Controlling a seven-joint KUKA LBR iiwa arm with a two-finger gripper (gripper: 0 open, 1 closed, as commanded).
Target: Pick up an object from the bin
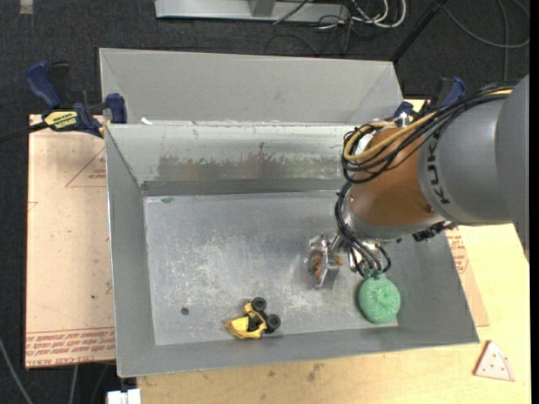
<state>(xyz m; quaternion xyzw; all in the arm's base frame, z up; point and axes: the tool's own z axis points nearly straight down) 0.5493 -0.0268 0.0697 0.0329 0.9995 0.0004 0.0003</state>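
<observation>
My gripper [321, 267] hangs low over the bin floor, right of centre, with its metal fingers pointing down and nothing visible between them. A green round sponge-like ball [378, 300] lies on the floor just to the right of the gripper and a little nearer the front wall. A small yellow toy vehicle with black wheels [251, 321] rests near the front wall, left of and below the gripper, well apart from it.
The arm with its orange cover and looped cables reaches in from the right and hides the bin's right rear corner. A small dark speck sits on the floor at the front left. The sloped walls close in on all sides.
</observation>
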